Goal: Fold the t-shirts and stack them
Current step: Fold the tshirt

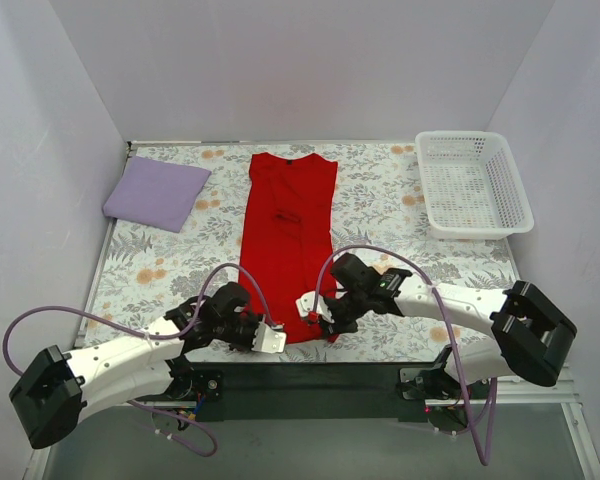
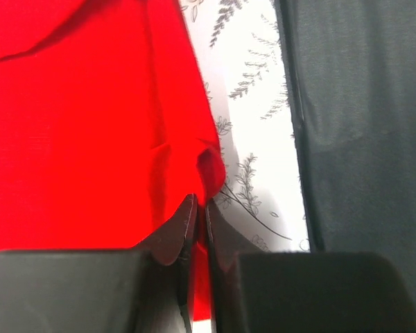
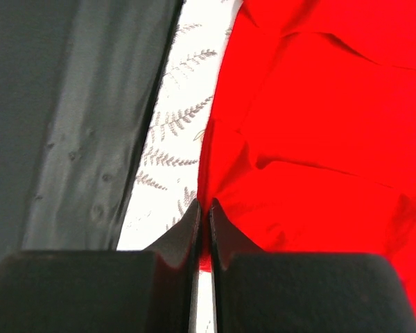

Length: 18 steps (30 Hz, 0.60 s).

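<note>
My left gripper (image 2: 198, 208) is closed on the near left corner of the red t-shirt (image 1: 288, 235), and my right gripper (image 3: 203, 208) is closed on its near right corner. In both wrist views a sliver of red shows between the pinched jaws. The shirt lies flat as a long narrow strip down the middle of the table (image 2: 360, 139), collar toward the far edge and hem at the near edge, on the floral cloth (image 1: 380, 200). The lavender t-shirt (image 1: 156, 193) sits folded at the far left corner and the basket (image 1: 477, 228) at the far right corner, both well apart from my work.

What worries me is how little cloth I have. Each bite is at the very tip of a corner, so I judge that a quick lift could pull the hem out of one side, and the strip would swing and crumple. The sides look folded inward, so I may hold only some layers, and the rest could drop open as I raise the hem. On the left the corner curls just ahead of my jaws, which makes that grip look the weaker. I cannot tell whether either jaw has also nipped the floral cloth beneath. If it has, lifting would drag that cloth along. My two grippers are near each other, so uneven travel toward the far edge would land the fold skewed.
</note>
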### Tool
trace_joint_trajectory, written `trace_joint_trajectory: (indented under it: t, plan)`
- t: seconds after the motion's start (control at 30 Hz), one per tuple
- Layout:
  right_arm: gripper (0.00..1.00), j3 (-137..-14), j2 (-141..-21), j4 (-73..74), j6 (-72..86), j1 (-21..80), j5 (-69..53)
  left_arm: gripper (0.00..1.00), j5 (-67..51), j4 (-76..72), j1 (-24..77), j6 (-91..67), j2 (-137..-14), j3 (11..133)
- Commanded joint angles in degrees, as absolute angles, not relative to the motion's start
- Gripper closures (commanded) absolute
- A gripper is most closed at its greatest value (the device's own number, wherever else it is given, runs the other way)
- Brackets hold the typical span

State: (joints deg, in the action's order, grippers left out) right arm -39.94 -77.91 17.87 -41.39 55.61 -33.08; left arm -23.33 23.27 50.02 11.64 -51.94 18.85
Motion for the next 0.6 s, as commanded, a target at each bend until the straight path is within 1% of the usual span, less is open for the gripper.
trace_joint_trajectory:
  t: [0.0,0.07,0.2,0.37,0.5,0.57]
  plan:
    - [0.99,-43.6,-75.6,24.5,-46.3,54.3,-39.1,1.00,-26.5,27.6,50.1,13.6,-49.7,23.6]
    - [0.99,-46.0,-75.2,28.6,-49.0,54.1,-40.5,1.00,-27.4,31.2,50.1,15.0,-49.7,25.7]
    - [0.99,-49.0,-75.0,30.3,-49.6,53.0,-40.2,1.00,-26.7,34.7,50.1,15.7,-50.6,30.4]
    - [0.99,-52.9,-77.9,30.6,-49.6,48.2,-39.6,1.00,-23.9,30.3,48.9,16.5,-51.7,30.8]
    - [0.99,-56.1,-81.1,30.7,-50.0,44.4,-38.9,1.00,-27.7,25.1,43.0,18.3,-55.3,31.6]
    - [0.99,-58.4,-83.1,30.7,-50.0,43.0,-38.6,1.00,-30.6,21.9,37.8,19.4,-57.0,32.4]
